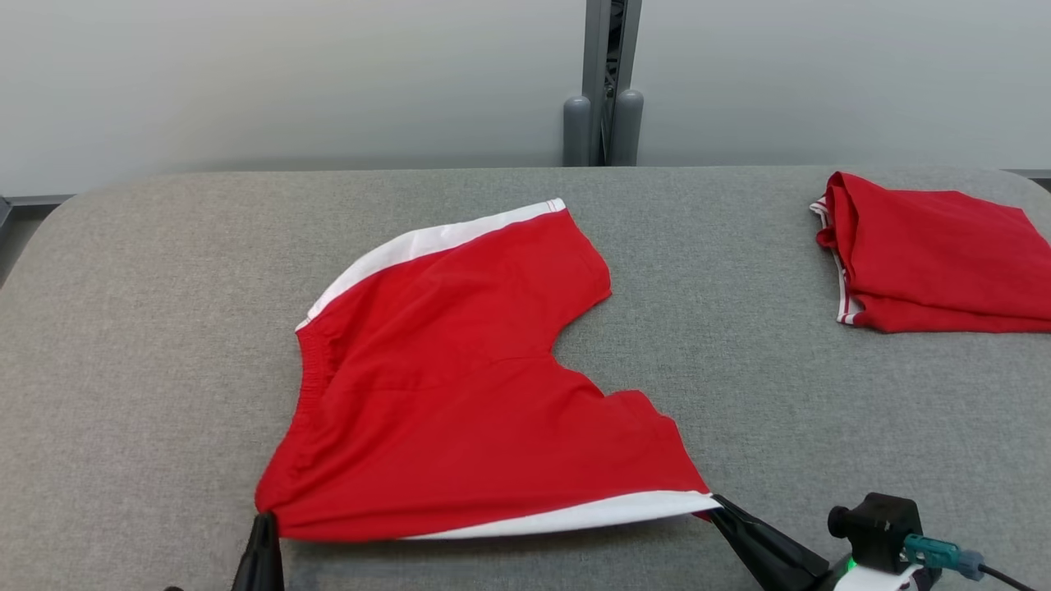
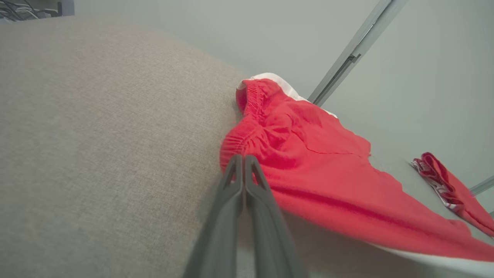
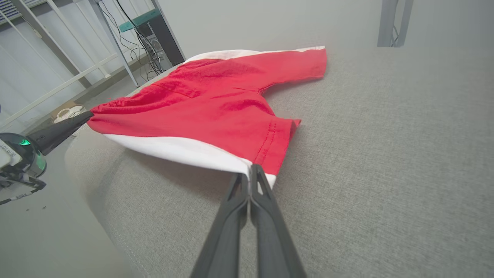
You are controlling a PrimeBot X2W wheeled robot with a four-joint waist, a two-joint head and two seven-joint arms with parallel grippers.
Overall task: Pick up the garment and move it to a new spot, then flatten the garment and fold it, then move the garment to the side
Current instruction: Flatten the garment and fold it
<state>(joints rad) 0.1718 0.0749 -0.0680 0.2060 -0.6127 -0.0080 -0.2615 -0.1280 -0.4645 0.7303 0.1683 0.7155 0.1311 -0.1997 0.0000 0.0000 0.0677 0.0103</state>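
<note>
the shorts [image 1: 460, 386] lie spread on the table [image 1: 148, 328], and the left hand [image 1: 264, 519] and right hand [image 1: 716, 502] each pinch a near corner, so a hard pull could make a corner slip out and the shorts bunch up.

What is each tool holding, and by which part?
Both hold the red shorts: left tool pinches the waistband corner, right tool the leg-hem corner at the white stripe.

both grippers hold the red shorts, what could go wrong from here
The left gripper and right gripper each pinch just a corner of the red shorts, so a pull could slip one free. The waistband is bunched near the left gripper; folding now may trap wrinkles. Dragging right could disturb the folded red garment.
</note>
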